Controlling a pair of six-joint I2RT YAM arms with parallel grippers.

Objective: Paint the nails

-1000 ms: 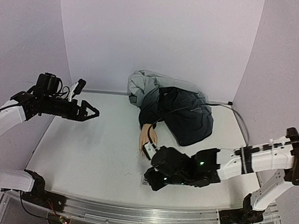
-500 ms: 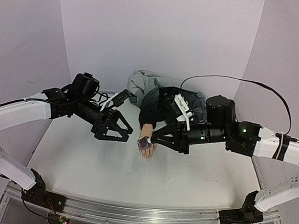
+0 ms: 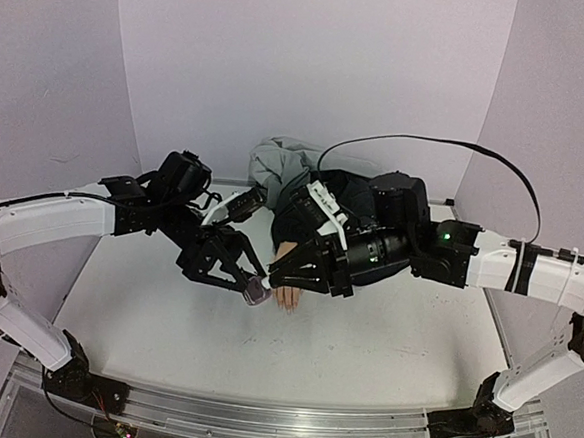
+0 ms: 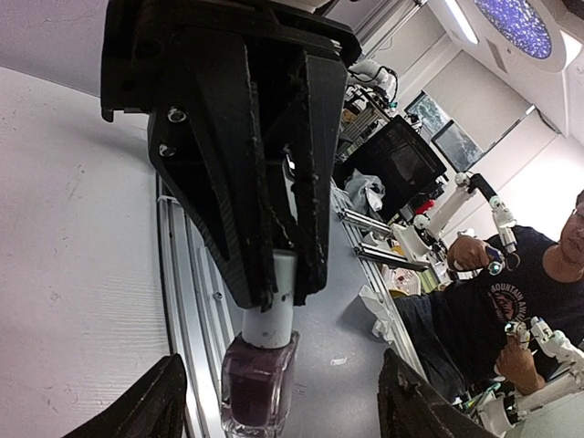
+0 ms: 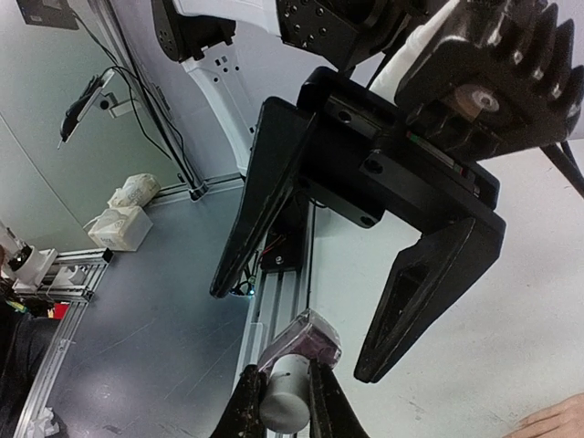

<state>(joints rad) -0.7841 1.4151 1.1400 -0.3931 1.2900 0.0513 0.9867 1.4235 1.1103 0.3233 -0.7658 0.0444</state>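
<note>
Mid-tabletop (image 3: 165, 320), top view: two arms, two grippers, tip to tip around one small purple bottle (image 4: 260, 388). Right gripper (image 5: 285, 401) pinched tight on the bottle's one white cap (image 4: 271, 315). Left gripper (image 4: 278, 360) spread wide, fingers (image 4: 146, 401) on either side of the bottle and clear of it. Not clear whether the bottle's base touches the tabletop.

One peach mannequin hand (image 3: 288, 297) just at 3 o'clock of the bottle, fingertips toward 6 o'clock, wrist tucked under one heap of grey and dark cloth (image 3: 361, 234) at 12 to 1 o'clock. Nails (image 3: 289, 305) on those fingertips, right beside both grippers, too small to count or to tell their colour.

Open room: bare tabletop from 6 round to 9 o'clock, and again at 4 to 5 o'clock under the right arm. Little room at centre, with both grippers, bottle and mannequin hand crowded together. Pale walls (image 3: 312, 70) closing the edges at 9, 12 and 3 o'clock; one metal rail (image 3: 258, 417) along the 6 o'clock edge.
</note>
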